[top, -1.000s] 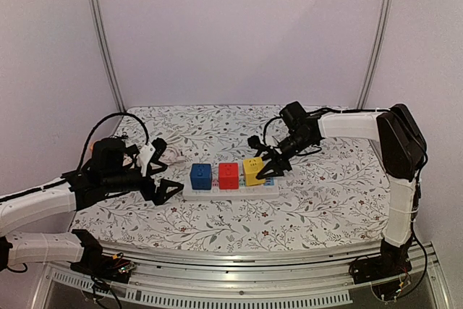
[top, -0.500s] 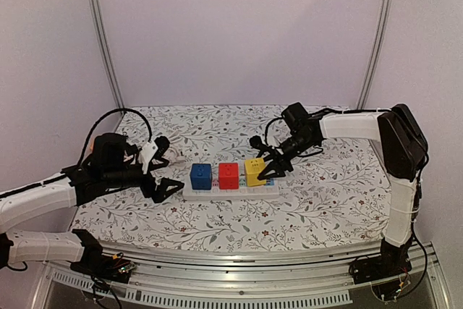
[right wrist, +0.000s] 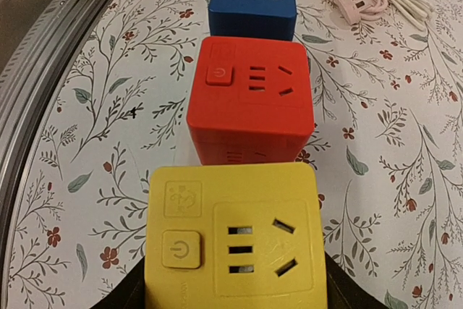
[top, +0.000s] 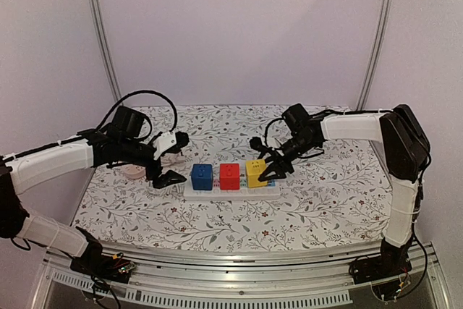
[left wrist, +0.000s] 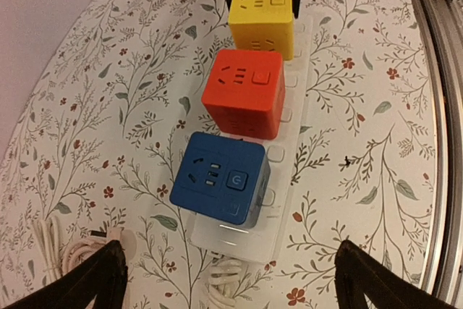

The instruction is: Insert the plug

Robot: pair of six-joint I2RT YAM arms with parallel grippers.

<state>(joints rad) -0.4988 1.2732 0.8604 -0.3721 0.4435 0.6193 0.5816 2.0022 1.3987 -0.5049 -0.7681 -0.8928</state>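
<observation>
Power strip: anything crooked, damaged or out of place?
Nothing stands out. The blue cube, red cube and yellow cube stand upright in one line on the power strip. The right gripper clamps the yellow cube; its seating is hidden. A white cord lies coiled beside the strip's blue end.

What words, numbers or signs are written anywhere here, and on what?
No readable words or numbers anywhere.
Power sign (circle with a stroke): on the button of the yellow cube, the red cube and the blue cube.
Raised square emblem above the yellow cube's button: too blurred to read.
</observation>
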